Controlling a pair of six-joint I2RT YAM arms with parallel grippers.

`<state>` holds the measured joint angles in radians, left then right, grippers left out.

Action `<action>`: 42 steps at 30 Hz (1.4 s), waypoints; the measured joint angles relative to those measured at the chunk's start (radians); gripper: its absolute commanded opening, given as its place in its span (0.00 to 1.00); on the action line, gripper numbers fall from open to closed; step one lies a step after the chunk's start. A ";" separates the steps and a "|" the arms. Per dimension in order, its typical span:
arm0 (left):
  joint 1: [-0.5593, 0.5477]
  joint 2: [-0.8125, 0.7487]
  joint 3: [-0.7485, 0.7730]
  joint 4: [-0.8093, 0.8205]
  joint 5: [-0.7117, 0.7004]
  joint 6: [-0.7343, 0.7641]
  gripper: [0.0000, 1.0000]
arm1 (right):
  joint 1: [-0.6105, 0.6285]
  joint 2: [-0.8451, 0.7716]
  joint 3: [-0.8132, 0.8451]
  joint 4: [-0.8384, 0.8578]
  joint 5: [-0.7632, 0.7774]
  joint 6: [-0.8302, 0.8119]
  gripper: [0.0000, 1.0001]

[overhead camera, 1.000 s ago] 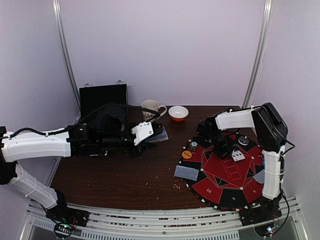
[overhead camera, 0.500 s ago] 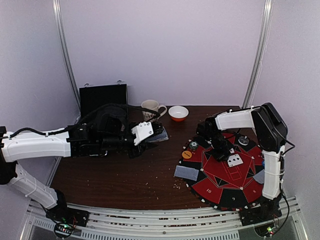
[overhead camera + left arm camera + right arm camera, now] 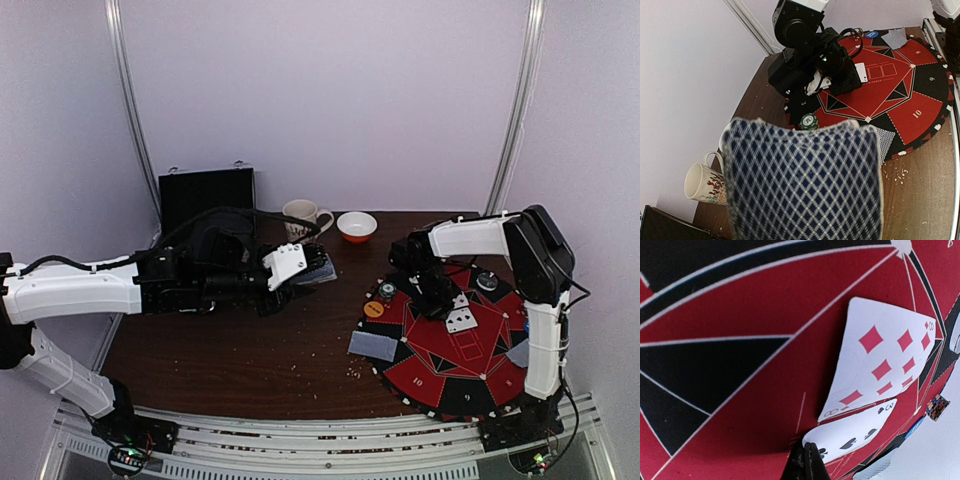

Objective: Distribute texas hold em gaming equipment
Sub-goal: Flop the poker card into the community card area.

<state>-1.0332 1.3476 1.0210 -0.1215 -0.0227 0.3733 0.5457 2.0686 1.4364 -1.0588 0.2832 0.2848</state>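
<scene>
Crumbs (image 3: 352, 372) dotted the brown table (image 3: 230, 350) low in the overhead frame. Left of centre, the left gripper (image 3: 312, 271) pinched a check-backed deck (image 3: 805, 180), which blocked the lower half of its wrist view. At right, the right gripper (image 3: 805, 458), jaws pressed together, touched a spade card (image 3: 855, 437) on the round mat (image 3: 440, 385). Only its wrist view showed the eight of diamonds (image 3: 885, 355) overlapping that card. Mug (image 3: 300, 213) and bowl (image 3: 357, 227) stood behind.

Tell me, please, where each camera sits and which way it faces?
Top external: above and behind the bases, looking down on the table; both arms show, left gripper and right gripper.
Left wrist: looks past its held deck to the round mat and right arm; own fingers hidden.
Right wrist: low over the mat, facing the eight of diamonds and three of spades; closed fingertips show.
Shared: all three see the mat.
</scene>
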 measured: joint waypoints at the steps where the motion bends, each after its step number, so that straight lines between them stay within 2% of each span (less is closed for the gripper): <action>1: 0.000 0.000 0.000 0.000 0.000 0.000 0.35 | 0.000 0.000 0.000 0.000 0.000 0.000 0.00; 13: 0.000 0.000 0.000 0.000 0.000 0.000 0.35 | 0.000 0.008 0.004 -0.003 0.027 -0.016 0.00; 42: 0.000 0.000 0.000 0.000 0.000 0.000 0.35 | 0.001 0.086 0.131 -0.001 0.097 -0.071 0.00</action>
<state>-1.0332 1.3476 1.0210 -0.1215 -0.0231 0.3733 0.5465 2.1548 1.5673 -1.0595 0.3798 0.2138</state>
